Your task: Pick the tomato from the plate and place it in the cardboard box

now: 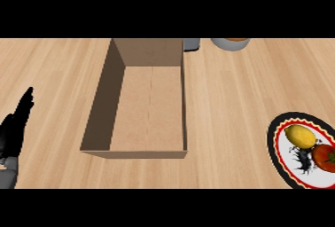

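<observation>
A red tomato (325, 158) lies on a white plate (285, 163) with a black, red and yellow rim at the right edge of the head view. Beside it on the same plate sits a yellow lemon (300, 135). The open cardboard box (104, 95) stands in the middle of the wooden counter, with nothing inside it. My left hand (14, 128) rests at the left edge, fingers straight and pointing up, holding nothing, well apart from the box. My right hand does not show.
At the counter's far edge, behind the box, stand a grey object (191, 44) and a grey bowl (230, 43) with something orange in it. Bare wood lies between the box and the plate.
</observation>
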### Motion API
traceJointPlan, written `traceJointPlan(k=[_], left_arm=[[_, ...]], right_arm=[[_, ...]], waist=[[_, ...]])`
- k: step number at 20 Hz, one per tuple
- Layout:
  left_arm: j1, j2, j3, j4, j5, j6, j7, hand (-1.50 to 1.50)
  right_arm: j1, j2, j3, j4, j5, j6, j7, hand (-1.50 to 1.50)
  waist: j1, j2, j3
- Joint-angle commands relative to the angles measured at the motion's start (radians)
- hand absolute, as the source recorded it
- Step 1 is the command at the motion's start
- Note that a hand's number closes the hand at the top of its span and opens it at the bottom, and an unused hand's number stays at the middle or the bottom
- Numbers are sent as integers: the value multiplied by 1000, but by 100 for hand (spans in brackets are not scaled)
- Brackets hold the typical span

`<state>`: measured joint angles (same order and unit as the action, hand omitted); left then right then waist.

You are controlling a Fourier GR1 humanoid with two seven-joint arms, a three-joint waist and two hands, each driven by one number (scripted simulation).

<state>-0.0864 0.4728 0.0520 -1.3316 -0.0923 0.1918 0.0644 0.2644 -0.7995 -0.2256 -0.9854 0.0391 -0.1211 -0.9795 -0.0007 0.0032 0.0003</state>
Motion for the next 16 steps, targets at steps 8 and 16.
traceJointPlan(k=[8,16], left_arm=[[-13,-8,22,91,-17,-17,-65,0],[-23,-21,48,1,-33,-48,15,0]], right_arm=[[-23,-154,171,-207,260,32,477,-150],[-174,-73,209,-43,420,88,515,-150]], waist=[[1,-1,-4],[4,-3,0]])
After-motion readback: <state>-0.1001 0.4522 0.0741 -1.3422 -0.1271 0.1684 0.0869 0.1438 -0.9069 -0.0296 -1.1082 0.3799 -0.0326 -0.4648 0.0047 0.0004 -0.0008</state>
